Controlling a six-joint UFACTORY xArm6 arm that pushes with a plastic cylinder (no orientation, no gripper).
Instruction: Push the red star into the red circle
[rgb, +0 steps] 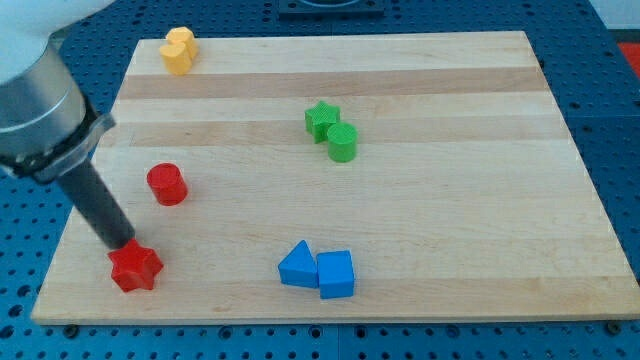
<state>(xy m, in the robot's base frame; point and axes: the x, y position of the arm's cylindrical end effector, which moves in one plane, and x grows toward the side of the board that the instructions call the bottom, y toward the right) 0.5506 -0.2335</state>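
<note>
Camera view: a wooden board (420, 250) lies on a blue perforated base (615, 60). The arm enters from the view's upper left and ends in a straight dark rod (98, 205) that slopes down toward the view's right. My tip (128, 244) sits at the upper edge of the red star (135, 267), touching it or very nearly so; actual contact cannot be confirmed. The arm carries no pincer, so there is no apart, together or clamped state to report. The red star lies near the board's lower-left corner. The red circle (167, 184), a short upright cylinder, stands above the star and slightly toward the view's right, apart from it, with bare board between the two. The rod passes just to the view's left of the red circle without touching it. Two yellow blocks (178, 50), touching or nearly so, rest near the board's top edge toward the left. Near the board's centre, toward the top, a green star (321, 120) and a green cylinder (342, 142) stand touching or nearly touching, the cylinder to the lower right. Near the bottom edge, a blue triangle (297, 266) and a second blue block (336, 273) lie side by side in contact.
</note>
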